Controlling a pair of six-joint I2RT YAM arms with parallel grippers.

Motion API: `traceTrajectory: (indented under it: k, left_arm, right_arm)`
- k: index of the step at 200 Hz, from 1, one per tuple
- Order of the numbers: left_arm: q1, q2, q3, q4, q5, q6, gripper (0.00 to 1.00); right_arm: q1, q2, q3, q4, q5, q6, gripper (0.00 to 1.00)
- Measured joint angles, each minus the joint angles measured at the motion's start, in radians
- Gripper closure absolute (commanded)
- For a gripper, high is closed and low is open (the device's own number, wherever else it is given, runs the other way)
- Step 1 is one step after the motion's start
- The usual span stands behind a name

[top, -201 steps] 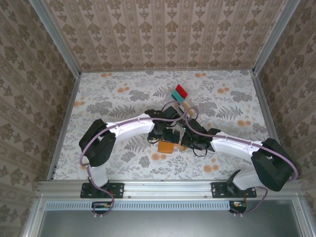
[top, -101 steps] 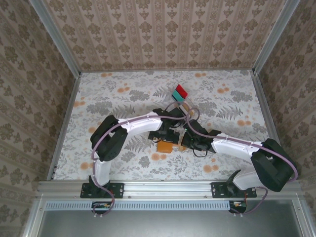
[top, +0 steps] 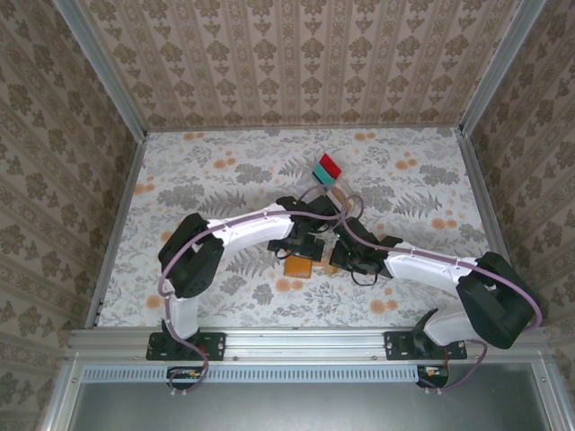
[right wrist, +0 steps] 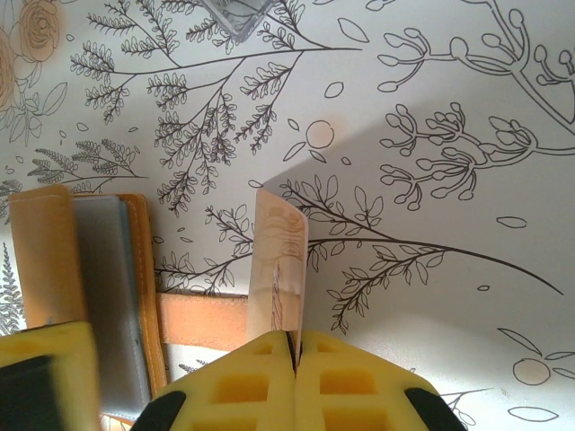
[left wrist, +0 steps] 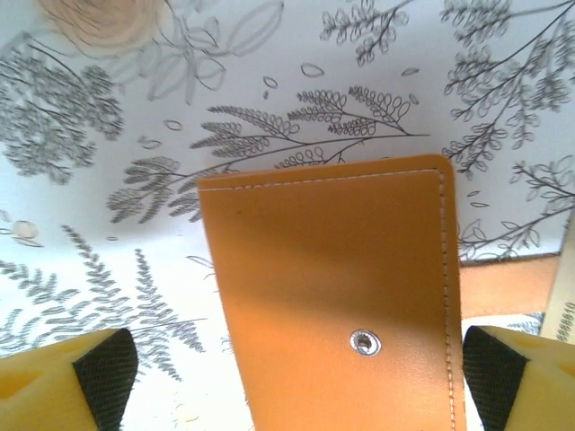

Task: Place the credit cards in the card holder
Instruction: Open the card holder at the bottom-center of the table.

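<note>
Card holder (left wrist: 332, 305) lies flat on the floral table (top: 198, 180), directly under the left gripper (left wrist: 301, 382). Jaws are wide and straddle it: clear gap at one long edge, other finger just beside the stitched edge. Snap stud (left wrist: 364, 342) faces up. Right gripper (right wrist: 295, 355) is clamped tight on a beige card (right wrist: 280, 269), card standing on edge, holder's open pocket side just left of it. Red and teal cards (top: 328, 168) sit well beyond both grippers, in a clear rack.

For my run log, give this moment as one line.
left gripper open over card holder; right gripper shut on beige card; red, teal cards pending
</note>
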Motion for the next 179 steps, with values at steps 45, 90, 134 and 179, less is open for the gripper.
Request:
traceTrajectory:
  k: [45, 90, 134, 179]
  left_arm:
    - [0.000, -0.031, -0.008, -0.004, -0.022, 0.008, 0.30]
    - [0.008, -0.140, -0.076, 0.024, -0.026, 0.018, 0.66]
    - [0.079, -0.253, -0.194, 0.081, -0.002, 0.023, 0.79]
    - [0.161, -0.315, -0.350, 0.214, 0.111, 0.016, 0.96]
  right_arm:
    - [-0.004, 0.000, 0.000, -0.001, -0.001, -0.001, 0.96]
    - [-0.014, 0.000, 0.000, -0.008, -0.001, -0.004, 0.97]
    - [-0.027, 0.000, 0.011, -0.023, -0.001, -0.020, 0.97]
    - [-0.034, -0.002, 0.027, -0.038, -0.003, -0.028, 0.97]
